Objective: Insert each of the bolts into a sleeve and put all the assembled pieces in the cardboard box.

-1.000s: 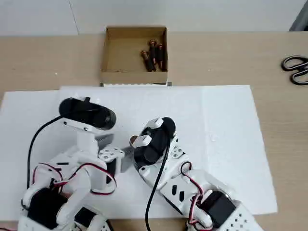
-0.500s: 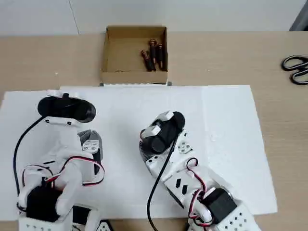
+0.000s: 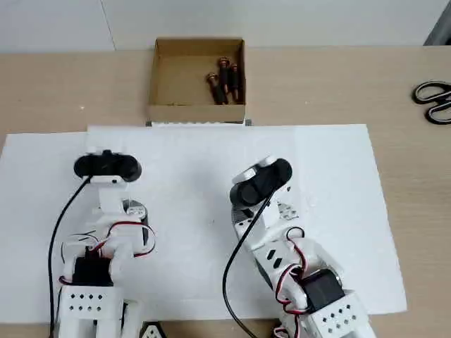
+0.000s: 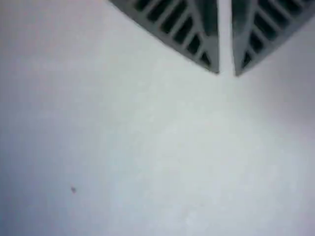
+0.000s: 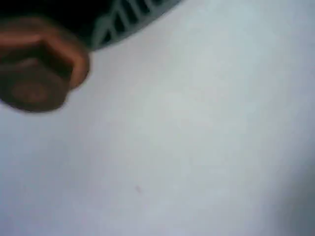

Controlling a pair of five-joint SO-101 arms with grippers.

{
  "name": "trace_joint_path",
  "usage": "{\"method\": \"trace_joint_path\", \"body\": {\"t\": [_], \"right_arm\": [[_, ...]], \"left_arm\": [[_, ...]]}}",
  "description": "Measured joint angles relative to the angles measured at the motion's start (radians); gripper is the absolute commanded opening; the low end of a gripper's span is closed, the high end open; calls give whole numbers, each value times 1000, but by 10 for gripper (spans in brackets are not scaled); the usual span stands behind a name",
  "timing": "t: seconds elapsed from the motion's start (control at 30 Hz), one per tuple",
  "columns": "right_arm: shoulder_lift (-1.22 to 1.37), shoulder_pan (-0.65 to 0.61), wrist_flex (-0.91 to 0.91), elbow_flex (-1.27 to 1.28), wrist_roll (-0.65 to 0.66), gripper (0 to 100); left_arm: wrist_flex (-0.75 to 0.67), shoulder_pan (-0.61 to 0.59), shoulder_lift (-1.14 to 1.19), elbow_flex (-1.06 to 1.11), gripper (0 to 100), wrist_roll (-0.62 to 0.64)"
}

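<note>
Bolt point(image 5: 37, 78): hex head clamped in the right claw point(image 5: 86, 34), low over the white sheet point(image 3: 331, 211), well short of the box point(image 3: 196, 113). Sleeve on it or not: cannot tell. Several pieces point(image 3: 225, 79) lie in the box, so the task is judged near its end, with this one left to deliver. Left claw point(image 4: 225, 73): nearly closed, empty. The wrist views give the grip; the high view gives the box contents.
</note>
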Motion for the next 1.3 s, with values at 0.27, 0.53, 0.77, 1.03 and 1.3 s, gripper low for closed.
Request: {"method": "trace_joint_path", "body": {"t": [0.27, 0.53, 0.77, 1.03, 1.3], "right_arm": [[0, 40, -2, 35, 0, 2], [137, 89, -52, -40, 0, 2], [557, 141, -158, -384, 0, 2], [1160, 138, -282, -905, 0, 2], [1712, 138, -328, -1447, 0, 2]], "left_arm": [[-97, 0, 0, 106, 6, -8], [-132, 0, 0, 144, 6, -8], [-132, 0, 0, 144, 6, -8], [-132, 0, 0, 144, 6, -8], [-132, 0, 0, 144, 6, -8]]}}
